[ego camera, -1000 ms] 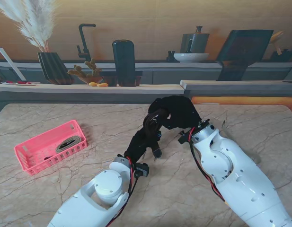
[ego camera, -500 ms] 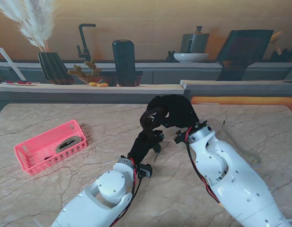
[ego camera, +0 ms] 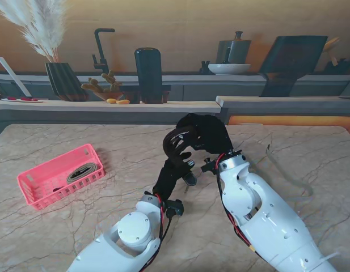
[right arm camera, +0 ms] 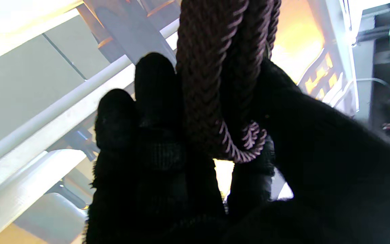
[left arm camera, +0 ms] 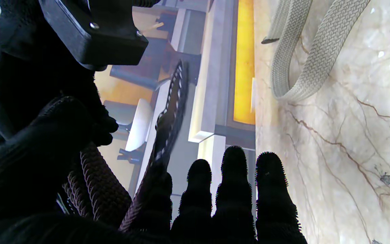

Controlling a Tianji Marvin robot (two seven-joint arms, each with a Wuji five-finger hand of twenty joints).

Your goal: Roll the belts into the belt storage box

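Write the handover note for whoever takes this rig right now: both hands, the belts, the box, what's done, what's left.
Right hand: shut on the dark braided belt, held above the table.
Left hand: fingers on the same belt, open, not gripping it.
Pink storage basket, on the left: one rolled belt already inside.
Grey woven belt: lying unrolled on the table to the right.
Left: finish rolling the dark belt, box it, then the grey one.

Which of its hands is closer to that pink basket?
Left. The left hand sits mid-table, right of the pink basket; the right hand is farther right still.
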